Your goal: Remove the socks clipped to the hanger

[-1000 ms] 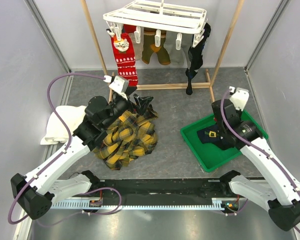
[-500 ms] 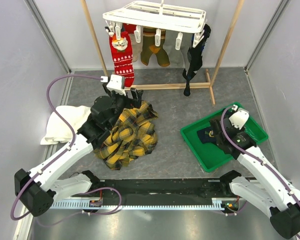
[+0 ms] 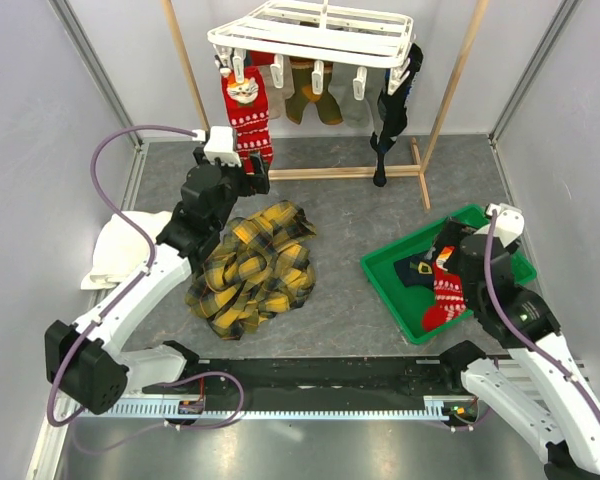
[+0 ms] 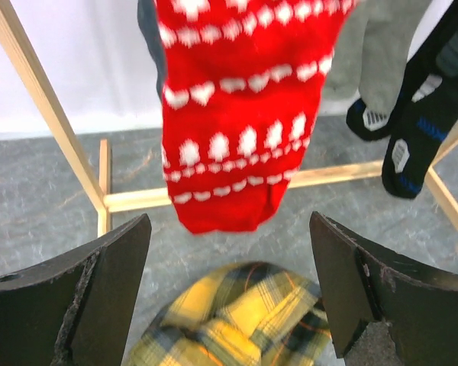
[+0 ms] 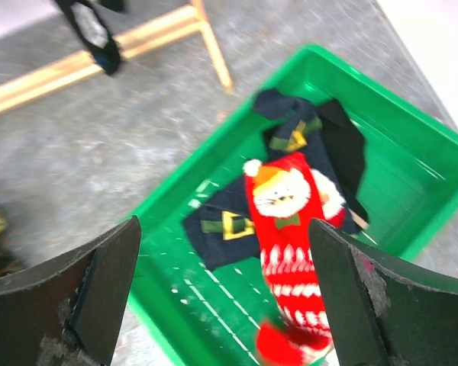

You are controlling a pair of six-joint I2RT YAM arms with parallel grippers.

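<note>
The white hanger (image 3: 315, 35) hangs at the back with socks clipped under it: a red sock with white patterns (image 3: 247, 115), olive ones (image 3: 315, 95) and a black one (image 3: 390, 120). My left gripper (image 3: 248, 180) is open just below and in front of the red sock (image 4: 237, 130), with nothing between its fingers (image 4: 99, 297). My right gripper (image 3: 452, 250) hangs open over the green tray (image 3: 385, 275). In the tray lie a red Santa sock (image 5: 290, 259) and a navy sock (image 5: 229, 225), both free of the gripper.
A yellow-black plaid cloth (image 3: 250, 265) lies heaped under my left arm. A white towel (image 3: 115, 245) sits at the left wall. The wooden pole frame (image 3: 320, 172) holds the hanger, its base bar on the floor. Grey walls close in both sides.
My right gripper opened and the red Santa sock now lies in the tray; that gripper stayed about where it was. My left gripper moved forward to the hanging red sock.
</note>
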